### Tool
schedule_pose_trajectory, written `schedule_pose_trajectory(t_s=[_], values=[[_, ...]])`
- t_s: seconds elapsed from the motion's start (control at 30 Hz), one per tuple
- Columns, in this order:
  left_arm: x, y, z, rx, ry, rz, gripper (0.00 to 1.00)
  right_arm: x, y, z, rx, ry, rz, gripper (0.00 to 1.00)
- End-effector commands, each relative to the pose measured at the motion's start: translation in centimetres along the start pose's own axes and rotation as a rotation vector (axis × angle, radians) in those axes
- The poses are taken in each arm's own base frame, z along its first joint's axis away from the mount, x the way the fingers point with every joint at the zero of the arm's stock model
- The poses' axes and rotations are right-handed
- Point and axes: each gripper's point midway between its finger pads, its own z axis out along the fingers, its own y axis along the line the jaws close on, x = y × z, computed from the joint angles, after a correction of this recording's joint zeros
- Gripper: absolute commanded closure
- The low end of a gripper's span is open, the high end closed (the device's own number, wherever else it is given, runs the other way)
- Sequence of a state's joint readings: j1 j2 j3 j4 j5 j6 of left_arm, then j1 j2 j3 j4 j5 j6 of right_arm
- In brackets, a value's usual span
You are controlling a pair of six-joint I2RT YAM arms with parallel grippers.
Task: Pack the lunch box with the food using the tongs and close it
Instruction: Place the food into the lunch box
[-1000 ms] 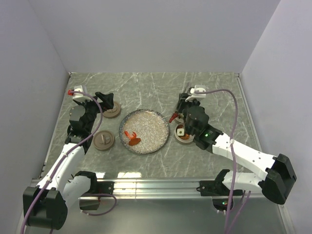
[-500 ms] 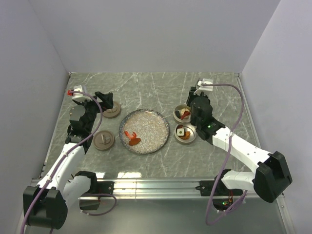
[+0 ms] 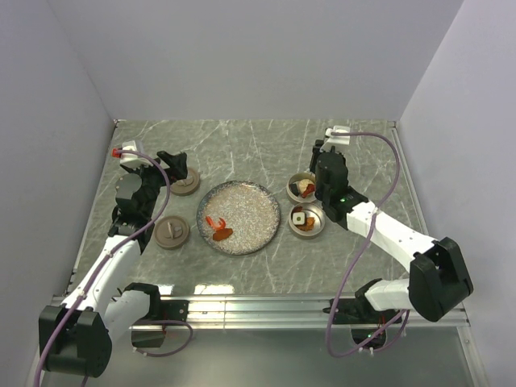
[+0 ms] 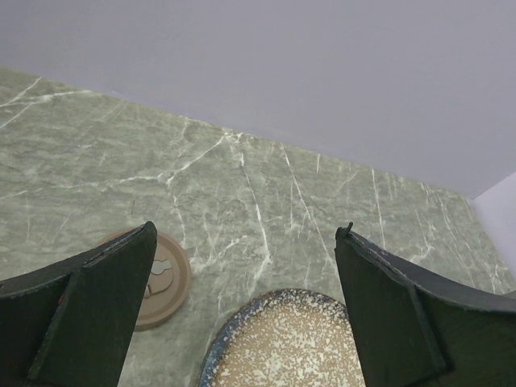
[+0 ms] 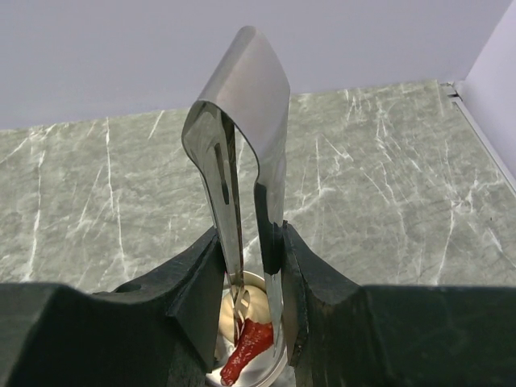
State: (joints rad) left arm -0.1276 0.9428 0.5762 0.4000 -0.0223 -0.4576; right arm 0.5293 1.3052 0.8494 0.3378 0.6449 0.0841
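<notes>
My right gripper (image 5: pixel 251 242) is shut on the slim metal tongs (image 5: pixel 242 121), which point down into the far tin (image 3: pixel 302 187) of the lunch box. The tong tips pinch a red piece of food (image 5: pixel 246 348) just above a pale ball (image 5: pixel 260 305) in that tin. The near tin (image 3: pixel 306 220) holds a white square with a dark centre. Red and orange bits (image 3: pixel 216 227) lie on the speckled plate (image 3: pixel 251 203). My left gripper (image 4: pixel 247 234) is open and holds nothing, hovering beside a brown lid (image 4: pixel 165 278).
Two brown lids lie left of the plate, the far lid (image 3: pixel 184 185) and the near lid (image 3: pixel 172 232). The plate's rim (image 4: pixel 242 339) shows below my left fingers. White walls close in the marble table (image 3: pixel 242 145) on three sides.
The right gripper carried the red piece in the tongs from left of the far tin to over it, while its wrist swung back and right. The left arm stayed still.
</notes>
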Motion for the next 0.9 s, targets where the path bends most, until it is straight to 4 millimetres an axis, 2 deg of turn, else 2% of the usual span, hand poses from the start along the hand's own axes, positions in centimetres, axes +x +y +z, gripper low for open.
schedule_pose_trajectory(t_s=[0.0,0.07,0.13,0.23,0.43,0.63,0.77,0.8,0.87], values=[[-1.0,-0.5,0.2,0.019,-0.042,-0.004,0.0,-3.5,0.2,0.5,0.004,-0.081,0.065,0.82],[-1.0,-0.5,0.2,0.017,-0.04,-0.002,0.0,-3.5,0.3,0.5,-0.002,-0.078,0.063,0.78],[-1.1,-0.4,0.2,0.015,-0.042,-0.004,0.01,-3.4,0.4,0.5,-0.011,-0.073,0.061,0.68],[-1.1,-0.4,0.1,0.012,-0.044,-0.002,0.01,-3.8,0.4,0.1,-0.026,-0.082,0.067,0.59],[-1.1,-0.4,0.1,0.014,-0.044,-0.001,0.01,-4.9,0.3,-0.7,-0.049,-0.107,0.08,0.52],[-1.3,-0.4,-0.1,0.01,-0.05,-0.001,0.0,-6.0,0.5,-1.6,-0.08,-0.135,0.088,0.52],[-1.2,-0.4,-0.1,0.012,-0.046,-0.001,0.0,-7.1,2.5,-3.4,-0.159,-0.164,0.097,0.53],[-1.3,-0.4,-0.1,0.012,-0.047,-0.001,0.01,-7.2,3.9,-4.3,-0.197,-0.168,0.094,0.53],[-1.2,-0.5,-0.1,0.013,-0.045,-0.002,0.0,-7.7,5.3,-5.3,-0.235,-0.181,0.085,0.53]])
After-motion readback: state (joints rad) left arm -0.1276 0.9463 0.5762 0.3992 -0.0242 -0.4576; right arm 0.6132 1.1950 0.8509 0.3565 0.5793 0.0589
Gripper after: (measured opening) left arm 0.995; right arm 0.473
